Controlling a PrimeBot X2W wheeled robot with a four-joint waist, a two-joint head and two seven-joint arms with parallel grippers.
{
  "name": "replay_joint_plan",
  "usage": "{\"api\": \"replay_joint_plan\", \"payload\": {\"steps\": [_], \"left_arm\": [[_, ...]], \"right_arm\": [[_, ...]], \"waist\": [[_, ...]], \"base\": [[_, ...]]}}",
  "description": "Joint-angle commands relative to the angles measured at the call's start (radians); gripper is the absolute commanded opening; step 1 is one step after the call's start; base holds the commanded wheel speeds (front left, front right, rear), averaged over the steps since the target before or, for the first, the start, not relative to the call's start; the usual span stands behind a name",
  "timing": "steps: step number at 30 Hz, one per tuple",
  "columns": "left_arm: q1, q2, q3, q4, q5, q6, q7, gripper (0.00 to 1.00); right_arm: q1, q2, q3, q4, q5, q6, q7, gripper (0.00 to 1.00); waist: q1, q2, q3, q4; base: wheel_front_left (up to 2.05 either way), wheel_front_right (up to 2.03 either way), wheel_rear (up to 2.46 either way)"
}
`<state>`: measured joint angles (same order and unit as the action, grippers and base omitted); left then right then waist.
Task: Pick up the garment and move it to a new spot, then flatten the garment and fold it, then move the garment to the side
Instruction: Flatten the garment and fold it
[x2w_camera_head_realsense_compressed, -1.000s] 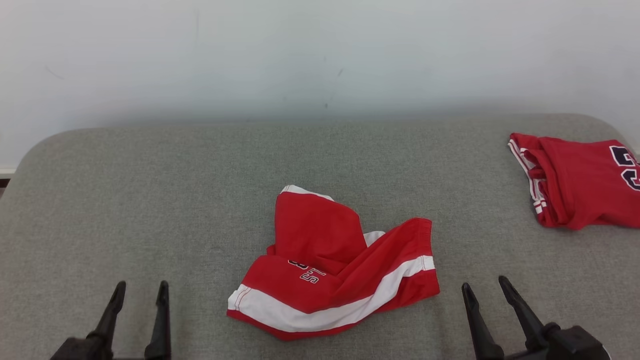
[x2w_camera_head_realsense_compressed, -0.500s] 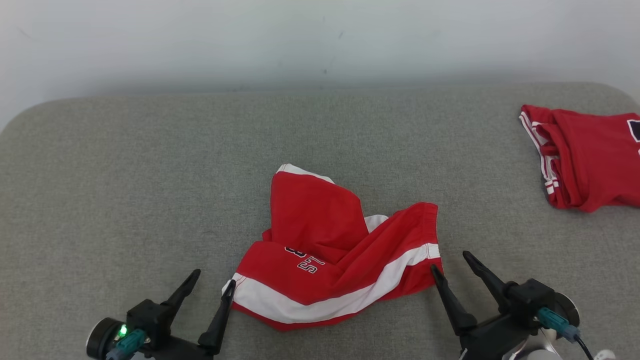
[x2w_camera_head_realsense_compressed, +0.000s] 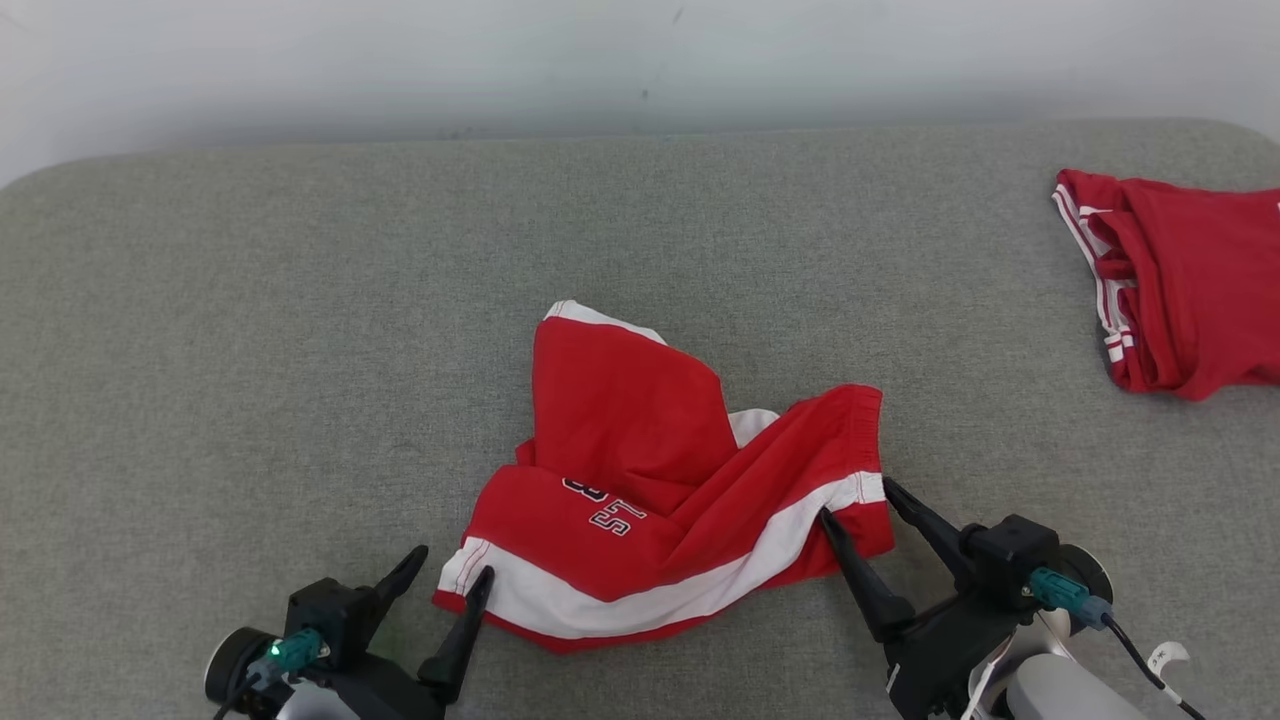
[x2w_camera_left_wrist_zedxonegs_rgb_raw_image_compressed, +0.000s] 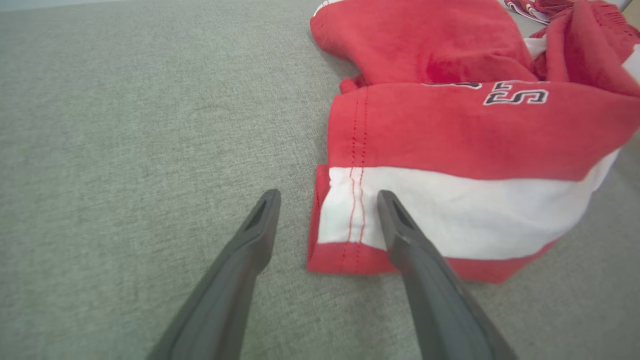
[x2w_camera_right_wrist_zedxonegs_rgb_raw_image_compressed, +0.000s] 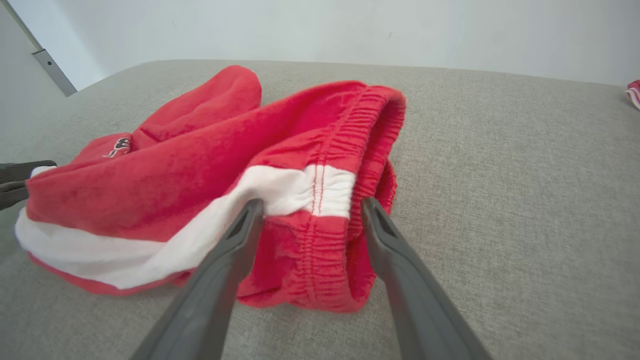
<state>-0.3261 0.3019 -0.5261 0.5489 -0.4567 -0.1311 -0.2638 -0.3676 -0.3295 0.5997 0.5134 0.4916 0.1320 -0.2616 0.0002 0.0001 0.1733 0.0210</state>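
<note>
- The shorts lie crumpled near the middle of the front edge of the pad, between the two claws.
- They are soft, slightly fuzzy red cloth with a broad white stripe along the side. One leg is folded up and back into a rough peak.
- The leg hem shows two rows of red stitching across the white stripe. The waistband end is gathered elastic, ribbed with fine puckers.
- On the red part there are dark block characters outlined in white. A fold hides part of them, so no whole word can be read.
- The left claw is spread wide at the hem corner. One dark tapered finger is over the bare pad just beside the cloth and the other is over the white stripe. It grips nothing.
- The right claw is also spread wide, with a finger on either side of the gathered waistband end where the white stripe meets it. It has not closed on the cloth.
- The pad is covered in grey woven fabric with a fine flecked grain and has rounded far corners. It stands against a plain pale wall.
- A second red piece of clothing lies folded at the far right, well apart. It has thin white stripes along its edge.
</note>
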Motion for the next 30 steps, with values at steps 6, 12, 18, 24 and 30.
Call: {"api": "replay_joint_plan", "payload": {"steps": [6, 12, 18, 24, 30], "left_arm": [[-0.020, -0.006, -0.014, 0.012, -0.037, 0.002, 0.000, 0.67], [-0.012, -0.023, -0.011, -0.007, -0.072, 0.002, 0.000, 0.00], [0.022, -0.018, 0.040, -0.082, -0.081, 0.002, 0.000, 0.00], [0.014, 0.013, 0.098, -0.194, -0.095, 0.002, 0.000, 0.00], [-0.153, 0.067, 0.108, -0.257, -0.155, 0.002, 0.001, 0.00]], "right_arm": [[-0.003, -0.007, 0.015, -0.017, 0.015, -0.003, -0.004, 0.91], [-0.005, 0.002, 0.003, -0.059, 0.020, -0.003, -0.004, 0.00], [0.029, -0.008, -0.021, -0.137, 0.008, -0.003, -0.004, 0.00], [0.016, -0.028, -0.056, -0.238, 0.031, -0.003, -0.004, 0.00], [-0.114, -0.060, -0.062, -0.279, 0.088, -0.003, -0.004, 0.00]], "waist": [[-0.0002, -0.0001, 0.009, 0.006], [-0.0002, -0.0001, 0.003, 0.009], [-0.0002, -0.0001, -0.013, 0.014], [-0.0002, -0.0001, -0.031, 0.018], [-0.0002, -0.0001, -0.004, 0.021]], "base": [[0.00, 0.00, 0.00], [0.00, 0.00, 0.00], [0.00, 0.00, 0.00], [0.00, 0.00, 0.00], [0.00, 0.00, 0.00]]}}
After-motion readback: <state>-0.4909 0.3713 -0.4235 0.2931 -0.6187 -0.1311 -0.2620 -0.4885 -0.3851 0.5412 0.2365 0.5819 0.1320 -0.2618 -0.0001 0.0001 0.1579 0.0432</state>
